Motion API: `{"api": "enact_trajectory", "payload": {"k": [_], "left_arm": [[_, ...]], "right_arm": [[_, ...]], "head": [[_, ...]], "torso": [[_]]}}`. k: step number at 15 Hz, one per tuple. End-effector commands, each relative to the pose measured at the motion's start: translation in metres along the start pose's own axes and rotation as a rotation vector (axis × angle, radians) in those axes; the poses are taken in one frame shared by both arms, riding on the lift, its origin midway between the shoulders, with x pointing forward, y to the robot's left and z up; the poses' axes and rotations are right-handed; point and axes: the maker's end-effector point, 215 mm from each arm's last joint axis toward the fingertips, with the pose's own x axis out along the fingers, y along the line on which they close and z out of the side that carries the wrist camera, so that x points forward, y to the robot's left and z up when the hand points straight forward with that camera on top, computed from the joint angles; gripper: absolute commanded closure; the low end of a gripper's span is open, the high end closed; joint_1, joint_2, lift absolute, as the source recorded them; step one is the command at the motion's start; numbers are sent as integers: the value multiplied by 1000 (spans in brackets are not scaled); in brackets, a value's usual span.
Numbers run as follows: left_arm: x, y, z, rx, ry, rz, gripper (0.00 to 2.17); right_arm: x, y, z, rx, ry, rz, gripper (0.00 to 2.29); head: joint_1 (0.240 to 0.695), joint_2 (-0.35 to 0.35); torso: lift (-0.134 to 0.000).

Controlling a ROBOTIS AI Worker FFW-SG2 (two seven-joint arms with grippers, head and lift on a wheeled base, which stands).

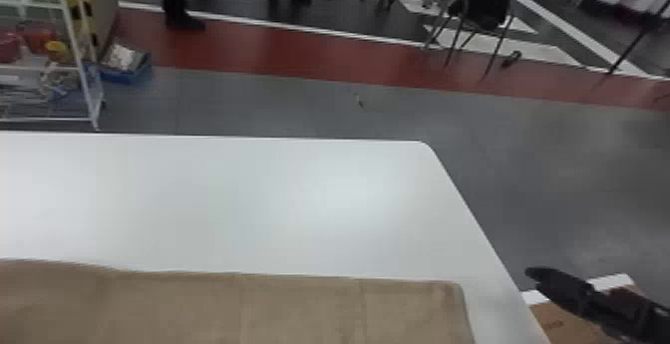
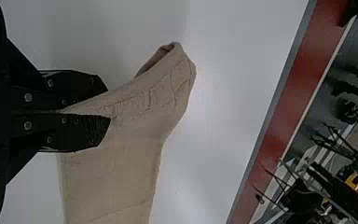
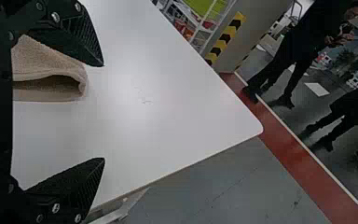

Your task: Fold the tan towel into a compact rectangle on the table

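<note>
At the lower right of the head view, my right gripper [image 1: 558, 288] is out past the table's right edge. The tan towel [image 1: 299, 303] lies along the bottom of that view, folded, its right end near that edge. In the left wrist view my left gripper [image 2: 107, 105] is shut on a part of the towel [image 2: 121, 163], pinching it into a raised ridge with a curled tip. In the right wrist view my right gripper [image 3: 103, 112] stands wide open, and the towel's folded end [image 3: 49, 65] shows near its upper finger, with an opening between the layers.
The white table [image 1: 279, 203] stretches beyond the towel to its far edge and rounded right corner. A cardboard box [image 1: 558, 323] is below the right edge. A white rack [image 1: 80, 59] stands past the table at the far left, with a blue bin [image 1: 127, 71] beside it.
</note>
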Motion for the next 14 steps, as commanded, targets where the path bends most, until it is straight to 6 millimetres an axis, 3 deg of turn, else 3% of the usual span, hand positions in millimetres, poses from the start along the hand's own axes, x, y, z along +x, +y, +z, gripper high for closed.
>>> {"api": "enact_trajectory", "payload": {"k": [1, 3, 5, 9, 14], "left_arm": [[9, -59, -8, 40, 12, -85, 1976], [36, -111, -24, 81, 65, -165, 1976], [66, -144, -37, 129, 118, -199, 1976], [108, -192, -41, 191, 163, -238, 1976], [137, -236, -59, 269, 215, -262, 1973]], "right_arm": [[4, 1, -5, 1, 8, 2, 181], [5, 1, -9, 5, 10, 4, 181], [4, 0, -15, 11, 18, 0, 181], [2, -3, -20, 16, 24, -4, 181], [4, -3, -22, 13, 29, -4, 181]], "head": [[695, -350], [695, -350], [695, -350], [695, -350], [695, -350]], "torso": [[-123], [-123], [-123], [-123], [-123]]}}
